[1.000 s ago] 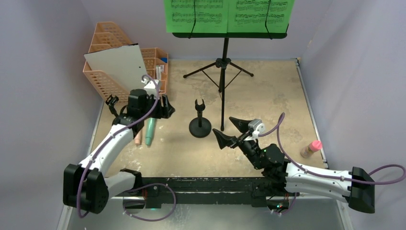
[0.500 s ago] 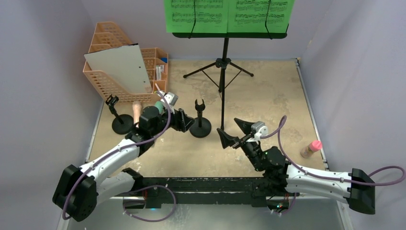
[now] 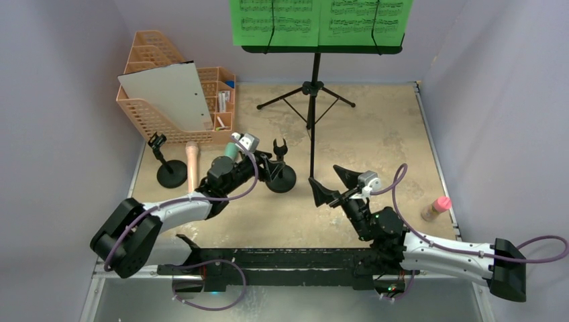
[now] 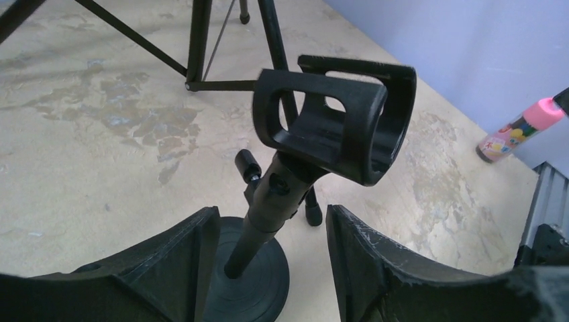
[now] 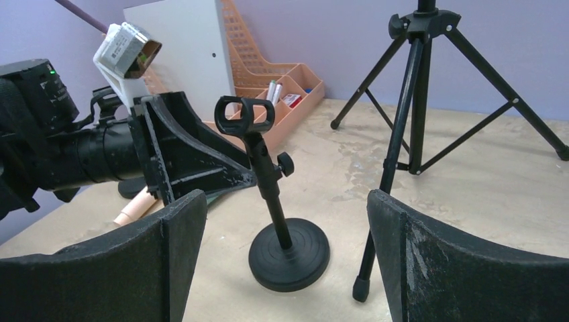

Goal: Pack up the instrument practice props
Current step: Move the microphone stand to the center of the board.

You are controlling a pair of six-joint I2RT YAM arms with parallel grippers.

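A small black round-based holder (image 3: pixel 280 178) stands mid-table, and in the left wrist view its stem (image 4: pixel 265 215) rises between the fingers of my open left gripper (image 3: pixel 270 168) without touching them. A second holder (image 3: pixel 171 174) stands at the left, with the pink microphone (image 3: pixel 192 168) lying beside it. The mint microphone (image 3: pixel 230 147) is mostly hidden under my left wrist. The black music desk (image 3: pixel 322 48) on its tripod (image 3: pixel 313 100) carries two green pages (image 3: pixel 272 20). My right gripper (image 3: pixel 332 184) hangs open just right of the centre holder (image 5: pixel 288 251), holding nothing.
The orange mesh organizer (image 3: pixel 151 107), with a grey-white board (image 3: pixel 168 94) leaning in it, stands at the back left. A pink-capped bottle (image 3: pixel 436 208) lies by the right edge. One tripod foot (image 5: pixel 361 292) rests just right of the centre holder.
My left arm has swung right, away from the organizer and microphones, and now straddles the centre holder's stem. The right arm has shifted slightly right.
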